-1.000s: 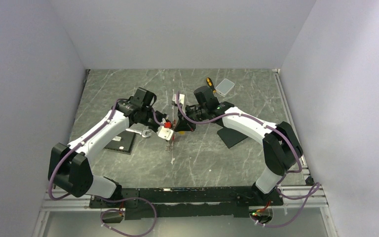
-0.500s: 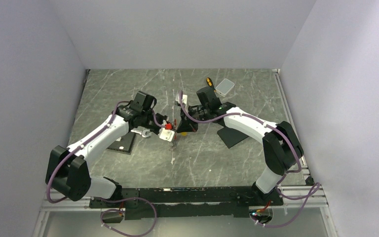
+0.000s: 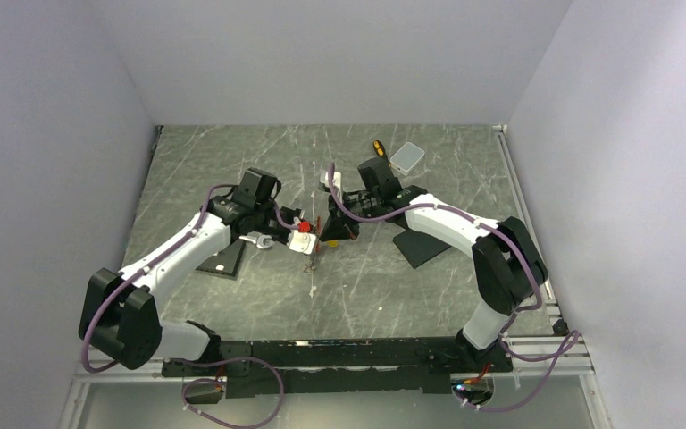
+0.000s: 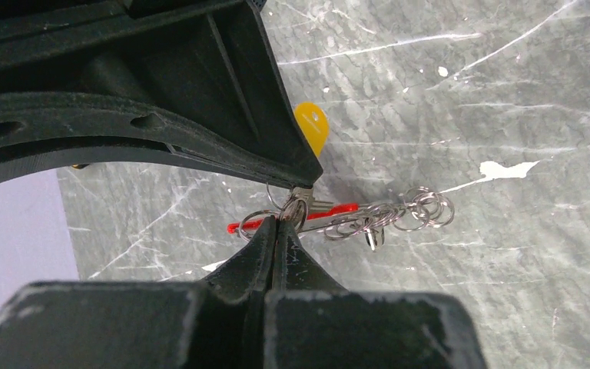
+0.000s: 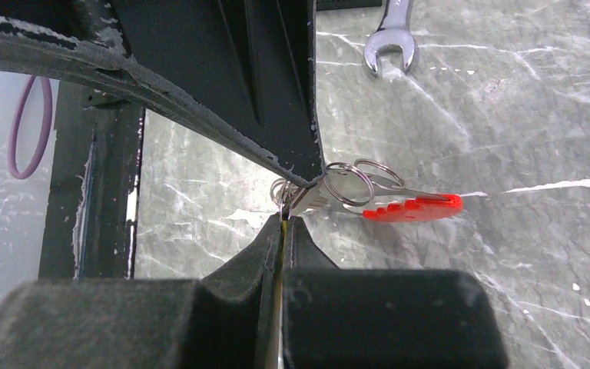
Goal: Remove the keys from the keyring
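The keys (image 3: pixel 314 243) hang in a small bunch above the table between my two grippers. My left gripper (image 4: pixel 280 223) is shut on a thin ring of the keyring (image 4: pixel 255 223). The red plastic strip (image 4: pixel 334 209) and a chain of silvery rings (image 4: pixel 407 214) trail off to the right of it. My right gripper (image 5: pixel 284 217) is shut on a brass-yellow key, which shows as a yellow edge between its jaws. The key's yellow head (image 4: pixel 312 129) pokes out behind the right finger. Rings (image 5: pixel 349 184) and the red strip (image 5: pixel 413 206) lie just beyond. The red strip looks to be the tag.
A silver wrench (image 3: pixel 257 239) lies left of the bunch and also shows in the right wrist view (image 5: pixel 390 38). A yellow-handled screwdriver (image 3: pixel 379 148) and a white box (image 3: pixel 406 158) sit at the back. Black pads lie at the left (image 3: pixel 217 257) and right (image 3: pixel 422 246).
Both grippers stay shut at the bunch. The left arm has shifted a little and the bunch has moved slightly with it. The right wrist has edged slightly away from the camera.
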Controlling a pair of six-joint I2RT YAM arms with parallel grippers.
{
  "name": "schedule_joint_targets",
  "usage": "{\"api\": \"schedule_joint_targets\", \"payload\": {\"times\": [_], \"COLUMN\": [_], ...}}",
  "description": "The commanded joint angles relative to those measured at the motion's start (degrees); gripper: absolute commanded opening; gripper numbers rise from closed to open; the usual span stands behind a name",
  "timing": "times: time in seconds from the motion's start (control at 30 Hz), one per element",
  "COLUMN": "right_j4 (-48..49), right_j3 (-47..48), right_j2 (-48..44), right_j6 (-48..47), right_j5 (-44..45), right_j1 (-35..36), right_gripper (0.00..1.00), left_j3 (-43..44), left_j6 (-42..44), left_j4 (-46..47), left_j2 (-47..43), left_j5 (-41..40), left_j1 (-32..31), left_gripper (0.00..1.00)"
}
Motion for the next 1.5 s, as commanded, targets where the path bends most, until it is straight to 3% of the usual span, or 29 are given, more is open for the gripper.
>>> {"api": "schedule_joint_targets", "payload": {"times": [0.0,0.2,0.6,0.9,1.3,1.47], "right_j4": [1.8,3.1,8.0,13.1,12.3,14.5], "right_j3": [-1.3,-2.0,-2.7,-3.2,-3.2,-3.1], "right_j2": [-0.3,0.6,2.8,5.6,7.0,9.7], "right_j6": [-1.2,0.1,3.9,8.8,9.8,14.2], "right_j5": [1.7,1.4,-1.3,-4.2,-4.7,-7.4], "right_j1": [-1.7,-1.8,-1.7,-1.5,-1.5,-1.5], "right_gripper": [0.00,0.00,0.00,0.00,0.00,0.00], "left_j3": [-1.5,-2.8,-10.6,-16.9,-20.0,-23.7], "left_j6": [-5.7,-10.8,-9.9,-23.1,-43.4,-40.5], "left_j4": [-0.8,2.7,7.6,19.8,25.8,26.7], "left_j2": [-2.4,-4.0,-11.0,-15.4,-16.7,-19.2], "left_j5": [-0.4,-0.5,1.9,3.0,-0.9,0.7], "left_j1": [0.3,0.4,0.3,1.2,4.7,4.9], "left_gripper": [0.00,0.00,0.00,0.00,0.00,0.00]}}
